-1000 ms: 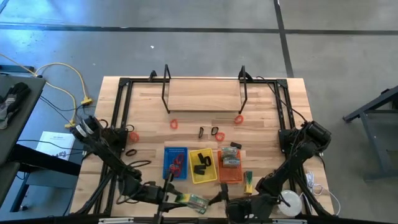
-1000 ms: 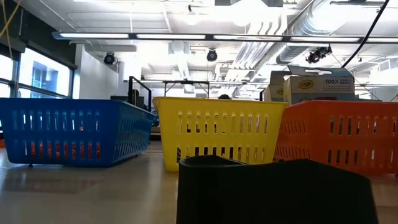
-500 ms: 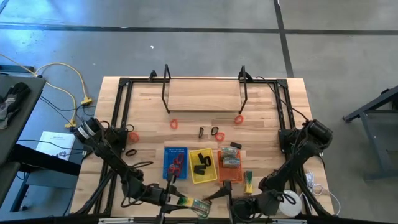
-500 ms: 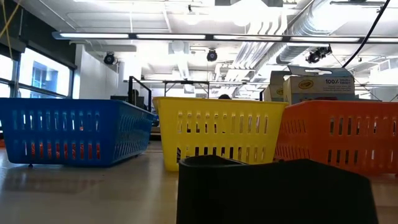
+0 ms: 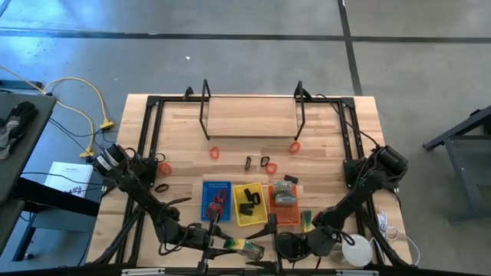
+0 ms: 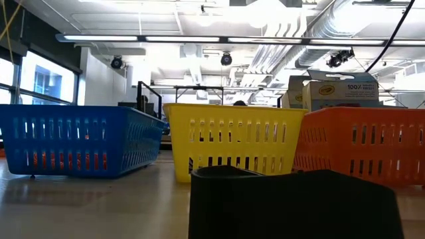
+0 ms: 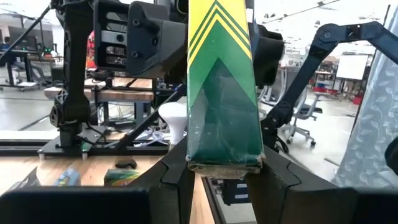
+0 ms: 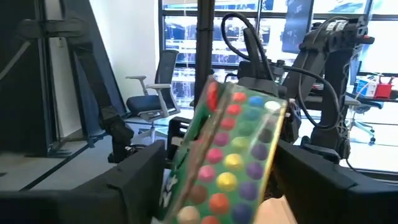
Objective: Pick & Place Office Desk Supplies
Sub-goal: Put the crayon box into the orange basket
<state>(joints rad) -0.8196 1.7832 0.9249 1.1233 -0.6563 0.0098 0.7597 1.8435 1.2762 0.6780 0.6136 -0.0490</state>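
A green and yellow crayon box (image 5: 247, 248) hangs in the air over the table's near edge, between my two grippers. My left gripper (image 5: 230, 245) is shut on it; in the left wrist view the box (image 7: 221, 93) stands up from the gripper (image 7: 224, 165). My right gripper (image 5: 267, 244) is open and faces it from the table's right. Its fingers stand on either side of the box's dotted face (image 8: 233, 143); I cannot tell whether they touch. Red loops (image 5: 215, 152), black clips (image 5: 248, 162) and black loops (image 5: 161, 187) lie loose on the table. My left gripper pinches the crayon box by its end nearest the gripper (image 7: 224, 158), between the two fingers (image 7: 177, 177). The fingers come level from the table's left and lie along the box. The box is lifted clear and sticks out toward the right gripper.
Blue (image 5: 216, 199), yellow (image 5: 249, 203) and orange (image 5: 284, 202) trays sit side by side at mid-table, each holding items. A yellow-green piece (image 5: 306, 222) lies by the orange tray and a round white object (image 5: 357, 251) at the near right. A metal rack (image 5: 252, 115) stands at the far side.
My right gripper has moved toward the table's left, up to the crayon box, and its fingers now stand on either side of the box. My left gripper has kept its hold and shifted the box slightly toward the right.
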